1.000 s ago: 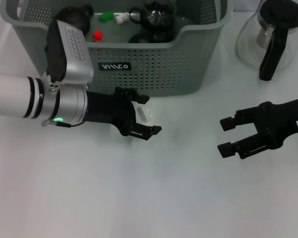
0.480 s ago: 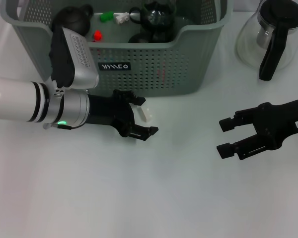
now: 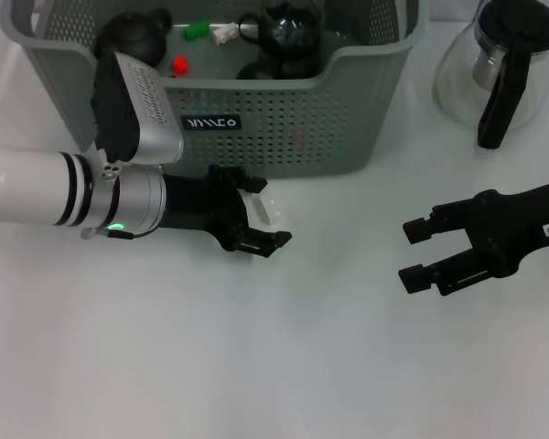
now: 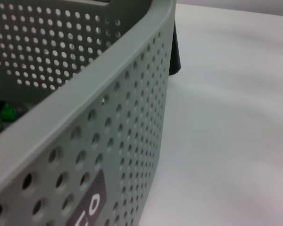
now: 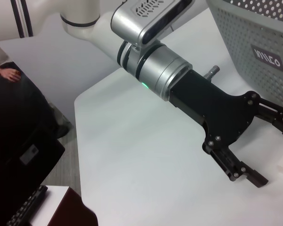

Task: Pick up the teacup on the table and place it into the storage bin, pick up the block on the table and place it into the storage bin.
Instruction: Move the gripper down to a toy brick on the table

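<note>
Two end effectors are in view above the white worktop (image 3: 284, 366). The left end effector (image 3: 261, 218) is low over the worktop, just in front of the storage bin (image 3: 293, 128), and its fingers are apart with a small pale block (image 3: 264, 209) between them. I cannot tell if the fingers already touch the block. The right end effector (image 3: 419, 251) hovers well apart on the right side, its fingers also apart and holding nothing.

The storage bin already contains dark round things; whether one of them is the teacup I cannot say, and no teacup is visible on the worktop. A glass coffee pot (image 3: 499, 64) stands to the right of the bin.

My judgement is that the step in hand is the grasp of the block. The block is small and almost the same colour as the worktop, so the fingers may close off centre and push it away or let it rotate out. The bin wall is near, so when the arm lifts, the wrist could strike the thick rim and shift the bin. A weak grip could also drop the block before it passes over the rim.
</note>
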Available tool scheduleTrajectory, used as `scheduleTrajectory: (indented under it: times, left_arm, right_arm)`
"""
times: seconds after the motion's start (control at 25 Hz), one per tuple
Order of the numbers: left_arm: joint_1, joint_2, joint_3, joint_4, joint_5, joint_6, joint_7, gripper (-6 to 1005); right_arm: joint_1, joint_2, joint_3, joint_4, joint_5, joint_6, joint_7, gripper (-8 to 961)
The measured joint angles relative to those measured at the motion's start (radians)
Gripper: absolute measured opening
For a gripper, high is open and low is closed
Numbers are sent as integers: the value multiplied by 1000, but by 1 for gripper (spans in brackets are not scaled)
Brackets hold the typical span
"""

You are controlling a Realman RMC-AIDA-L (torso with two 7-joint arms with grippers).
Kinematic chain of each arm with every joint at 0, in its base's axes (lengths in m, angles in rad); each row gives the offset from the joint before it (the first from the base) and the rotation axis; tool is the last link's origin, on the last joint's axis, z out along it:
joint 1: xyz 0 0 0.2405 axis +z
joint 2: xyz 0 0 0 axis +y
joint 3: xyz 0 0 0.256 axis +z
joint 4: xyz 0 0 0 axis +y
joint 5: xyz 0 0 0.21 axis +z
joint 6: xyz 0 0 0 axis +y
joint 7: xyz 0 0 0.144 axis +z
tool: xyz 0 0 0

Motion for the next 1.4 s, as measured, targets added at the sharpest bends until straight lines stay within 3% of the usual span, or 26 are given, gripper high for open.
scheduleTrajectory:
  times: [0.84, 1.08, 1.28, 1.4]
  left_arm:
    - [-10, -3, 0, -25, -19, -27, -1, 899]
    - [-18, -2, 0, -43, -30, -32, -7, 721]
    - [-21, -1, 0, -60, -29, -54, -7, 502]
    - [-21, -1, 0, -65, -27, -58, -7, 478]
  right_arm:
    - [0, 0, -3, 1, -3, 3, 0, 942]
    - [-1, 0, -3, 2, -3, 3, 0, 942]
    - [-1, 1, -3, 3, -3, -2, 0, 942]
    - [-2, 1, -2, 3, -3, -3, 0, 942]
